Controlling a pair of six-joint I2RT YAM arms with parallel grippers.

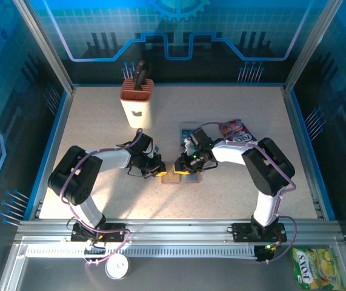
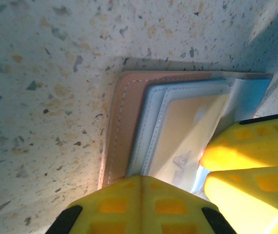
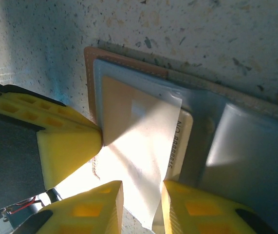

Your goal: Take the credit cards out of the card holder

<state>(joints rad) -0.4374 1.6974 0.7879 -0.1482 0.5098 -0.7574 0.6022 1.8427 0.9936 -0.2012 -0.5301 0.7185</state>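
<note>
Your left gripper, closed tight, presses the open card holder flat on the worktop, probably so it won't follow the pull. Your right gripper sits narrowly apart around a pale credit card sticking out of its pocket; whether it truly pinches cannot be told.
</note>
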